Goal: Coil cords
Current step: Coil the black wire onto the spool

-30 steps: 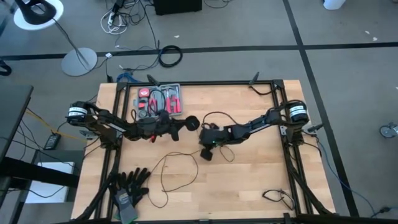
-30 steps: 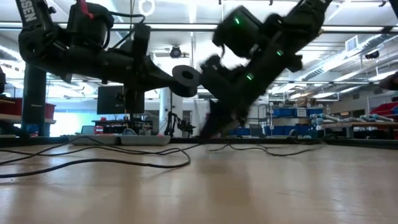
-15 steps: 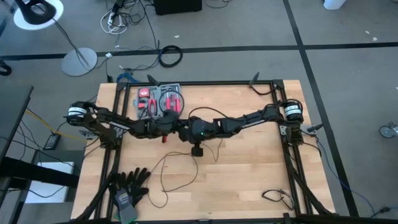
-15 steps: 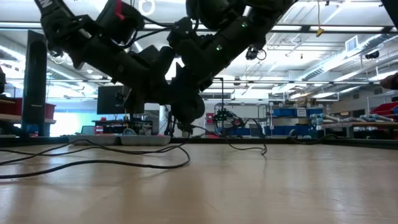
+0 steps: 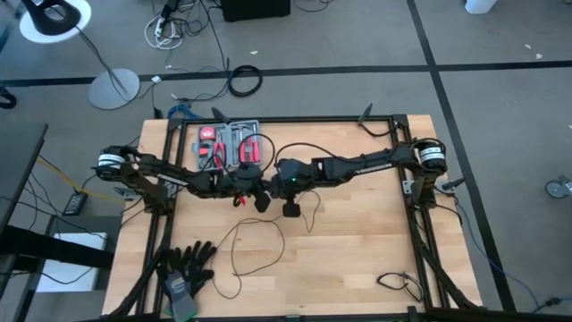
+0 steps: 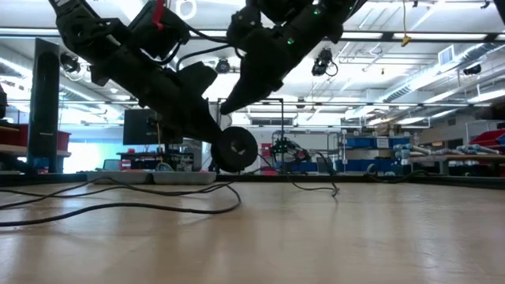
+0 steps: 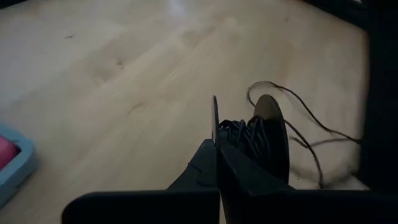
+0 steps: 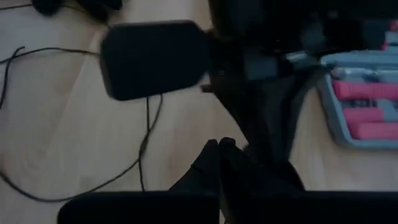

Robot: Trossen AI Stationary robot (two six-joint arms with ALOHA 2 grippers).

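The cord is a thin black wire. Part of it is wound on a round black puck (image 6: 235, 148), and the rest lies in loose loops (image 5: 255, 241) on the wooden table. My left gripper (image 7: 216, 144) is shut on the puck and reaches in from the left, slanting down over the table's middle. My right gripper (image 6: 225, 106) is shut and hangs just above the puck, coming from the right. In the right wrist view its fingers (image 8: 219, 149) show nothing between them. My left gripper pinches the rim of the puck's thin near disc (image 7: 214, 121) between its two fingertips, slanting down from the table's left. The puck stands on edge with the wound wire (image 7: 245, 134) between its discs, and hangs clear just above the table. Loose wire (image 7: 292, 109) trails down from it. My right gripper: I cannot tell whether it touches the cord.
A grey tray of red-handled tools (image 5: 231, 143) sits at the far left. Black gloves (image 5: 188, 264) lie at the near left corner, and a pair of black-framed glasses at the near right. The table's right half (image 5: 366, 233) is bare wood.
My left gripper has tipped downward and rolled, bringing the puck from well above the table to just over it. My right gripper has risen from the tabletop and moved toward the far edge and the left. It now stands above the puck.
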